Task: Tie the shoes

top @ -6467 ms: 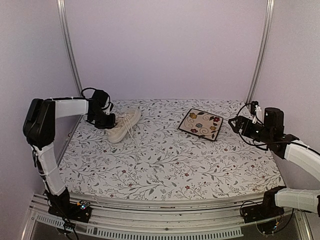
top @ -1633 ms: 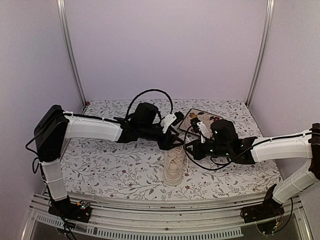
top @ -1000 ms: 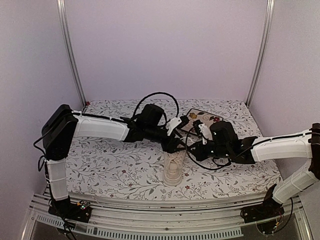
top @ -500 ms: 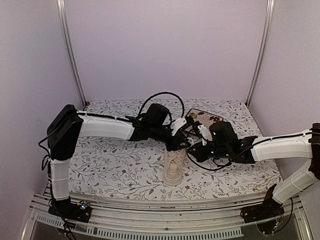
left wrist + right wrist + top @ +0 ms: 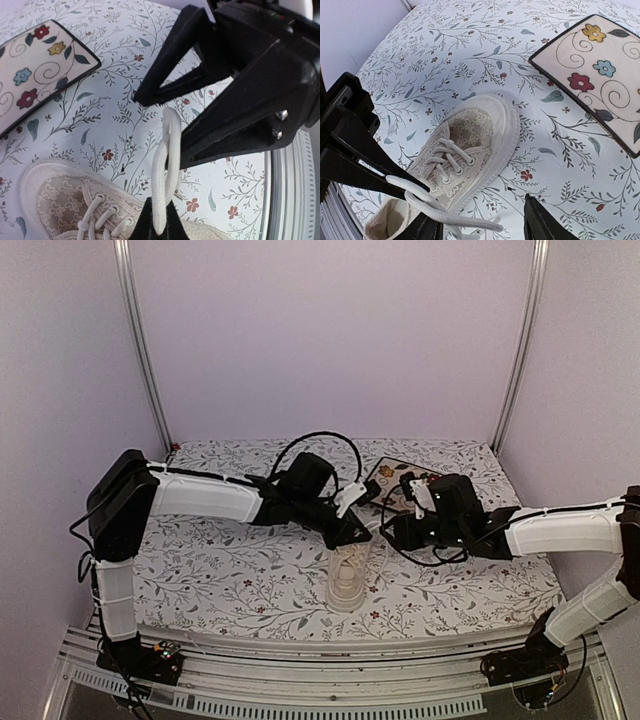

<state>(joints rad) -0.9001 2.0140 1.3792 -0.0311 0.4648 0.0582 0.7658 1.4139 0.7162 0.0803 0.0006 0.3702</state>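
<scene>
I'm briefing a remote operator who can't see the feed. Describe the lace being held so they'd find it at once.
On the floral tablecloth, find the cream sneaker near the front middle. A white lace loop rises from it, pinched in the left arm's shut fingers beside the right arm's open fingers. Unlike the crossed laces lying flat on the tongue, it stands off the shoe.

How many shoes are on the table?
1. The sneaker lies before the floral tile, its lace pinched in the left gripper. No second shoe shows; the arms may hide some.
</scene>
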